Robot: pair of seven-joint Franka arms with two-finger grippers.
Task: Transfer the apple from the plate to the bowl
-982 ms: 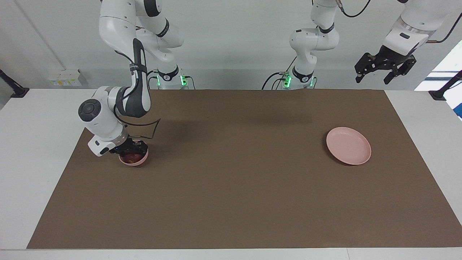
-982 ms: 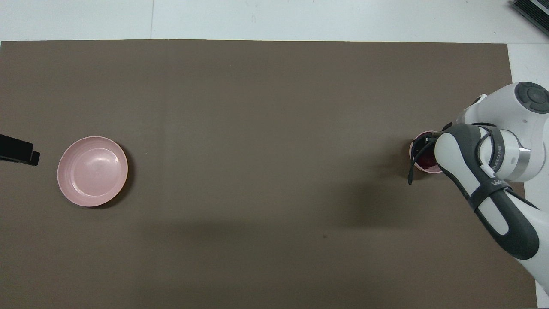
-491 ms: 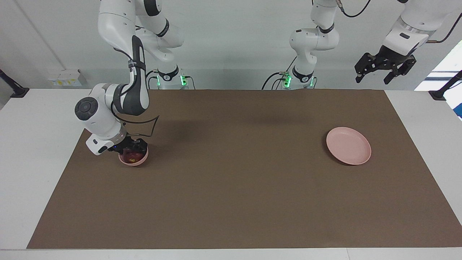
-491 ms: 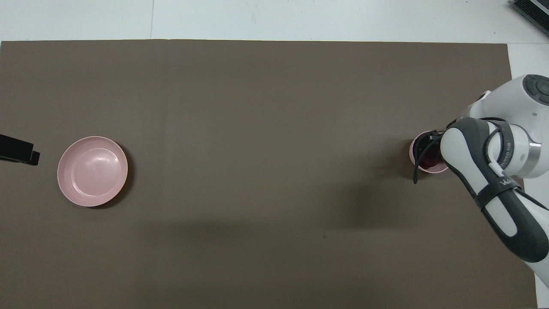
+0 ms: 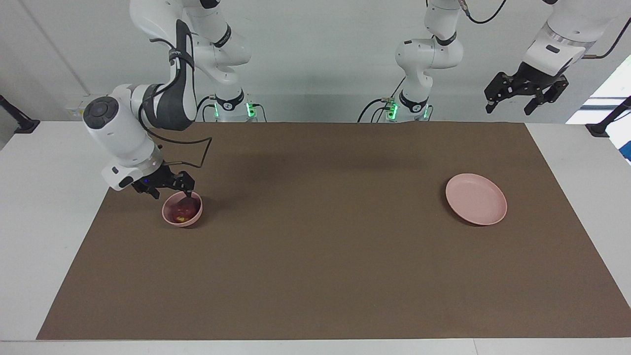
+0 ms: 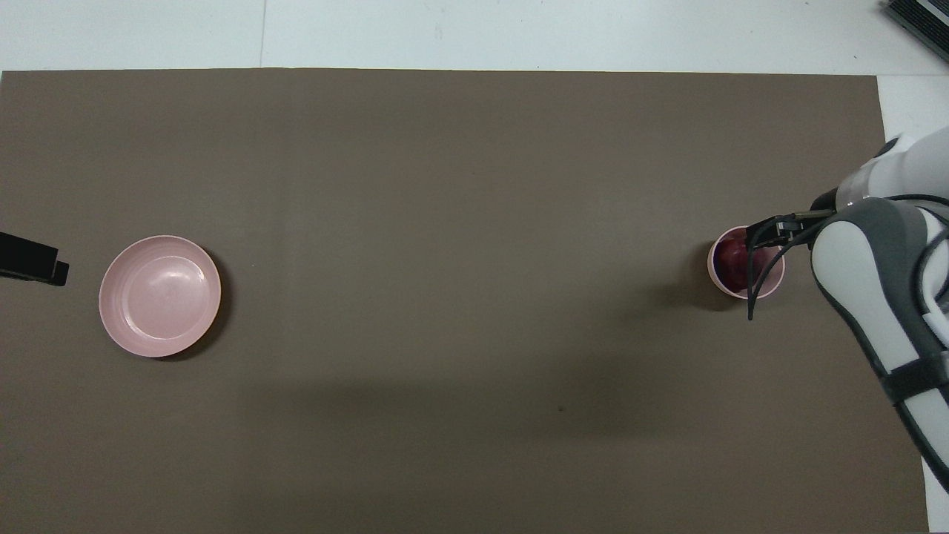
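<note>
apple (image 5: 181,213): in the bowl (image 5: 195,217)
plate (image 5: 476,198): bare
right gripper (image 5: 172,189): fingers spread, just over bowl
left gripper (image 5: 511,102): fingers spread, waiting aloft

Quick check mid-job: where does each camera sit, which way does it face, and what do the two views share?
Facing view: high across the table, looking at the robots; both arms show in part, the right end effector open above the bowl, the left end effector open, waiting off the mat.
Overhead view: above the robots' end, looking steeply down; only the right arm and its end effector show, plus the left end effector's tip.
Shared: the bowl holding the apple, and the empty plate, mirrored half a turn.
</note>
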